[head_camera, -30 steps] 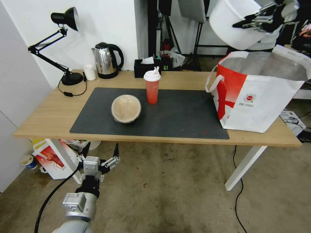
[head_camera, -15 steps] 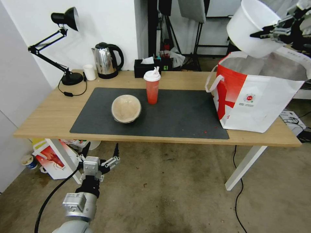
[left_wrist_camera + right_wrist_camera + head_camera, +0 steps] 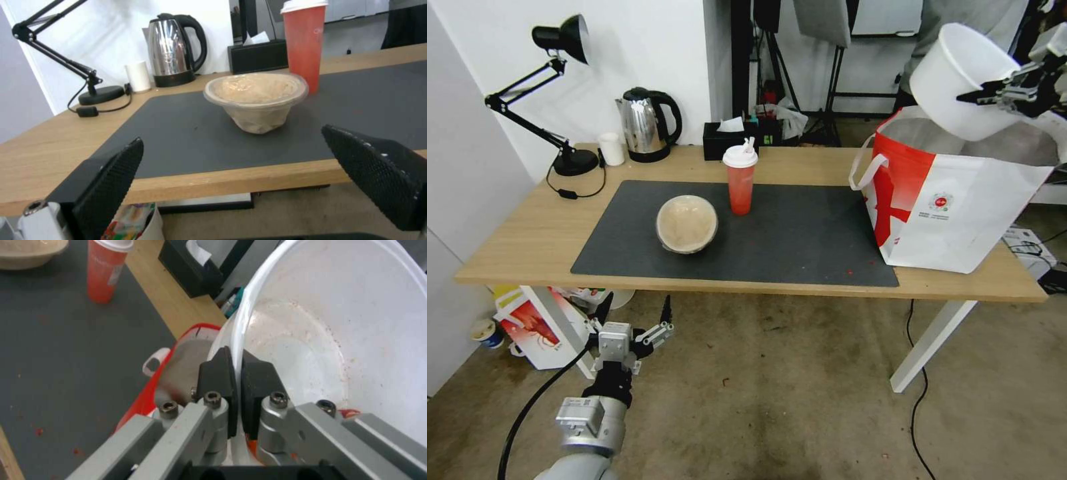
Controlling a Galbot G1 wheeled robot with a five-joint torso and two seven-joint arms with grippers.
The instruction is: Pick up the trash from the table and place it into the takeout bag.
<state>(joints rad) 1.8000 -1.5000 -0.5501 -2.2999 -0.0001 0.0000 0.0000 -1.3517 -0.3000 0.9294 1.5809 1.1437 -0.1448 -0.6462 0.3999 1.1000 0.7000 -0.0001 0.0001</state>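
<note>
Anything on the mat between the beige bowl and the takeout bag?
Head view: the red drink cup stands just beside the beige bowl, slightly behind it. From there to the takeout bag the mat is bare.

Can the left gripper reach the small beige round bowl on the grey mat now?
Probably yes: the open left gripper is in front of the table edge, facing the small beige round bowl, nothing between them.

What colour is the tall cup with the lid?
The drink cup is red with a white lid, clearest in the head view.
</note>
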